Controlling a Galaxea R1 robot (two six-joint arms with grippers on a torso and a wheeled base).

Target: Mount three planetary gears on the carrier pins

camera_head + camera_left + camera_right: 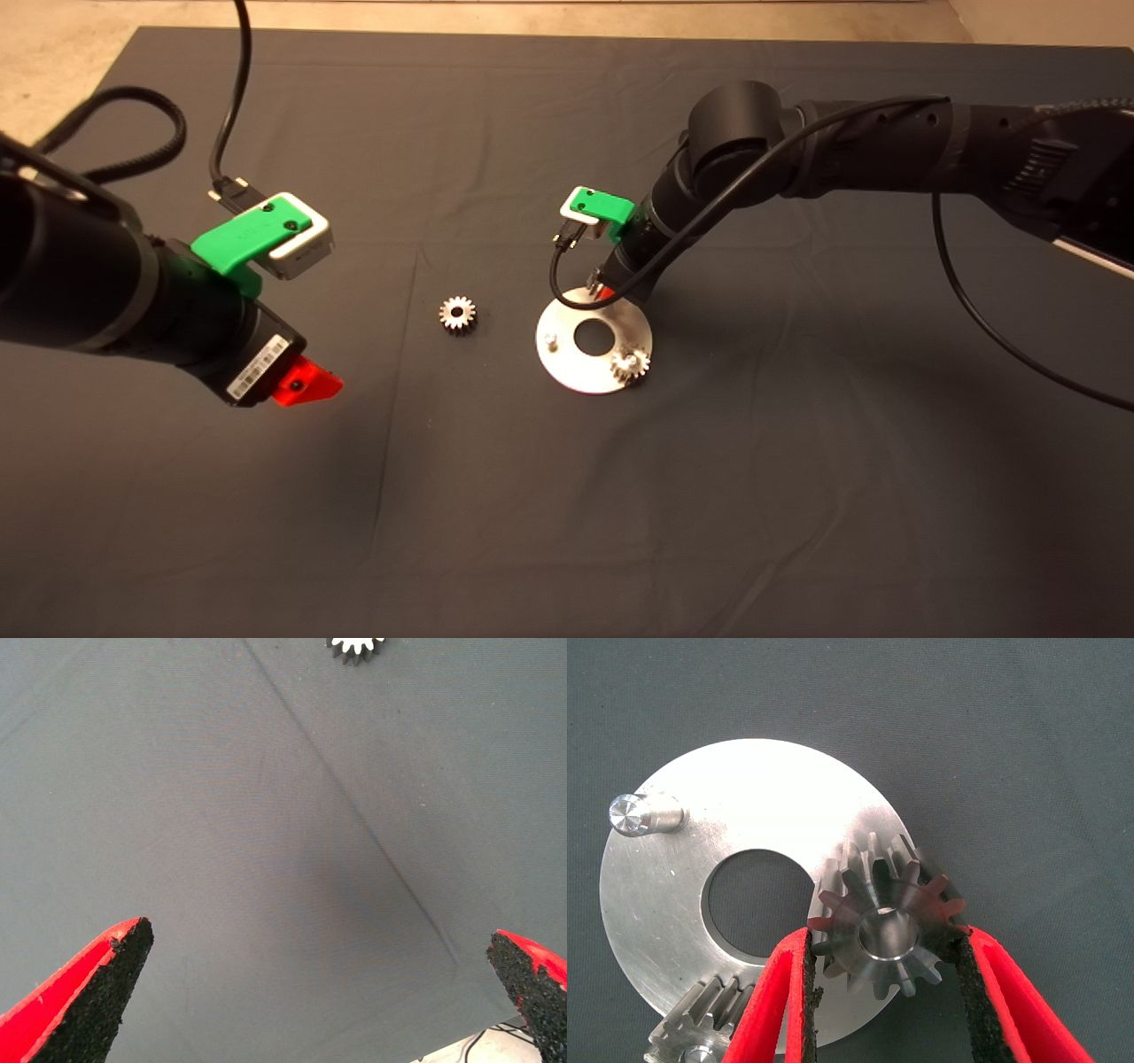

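— Right now, what is your right tool (886,992) doing?

— It is clamped on one planetary gear (888,935), one finger on each side, holding it over the rim of the disc (757,793) at the disc's far edge. I cannot tell whether the gear's bore sits on a pin.

— And the other gears?

— A second gear (630,362) sits on the disc at its near right edge. The third gear (458,314) lies flat on the dark mat (532,496), just left of the disc. One bare carrier pin (640,813) stands upright on the disc's left side.

— Your left tool (306,383)?

— It hangs spread wide above bare mat, well left of the loose gear, gripping nothing.
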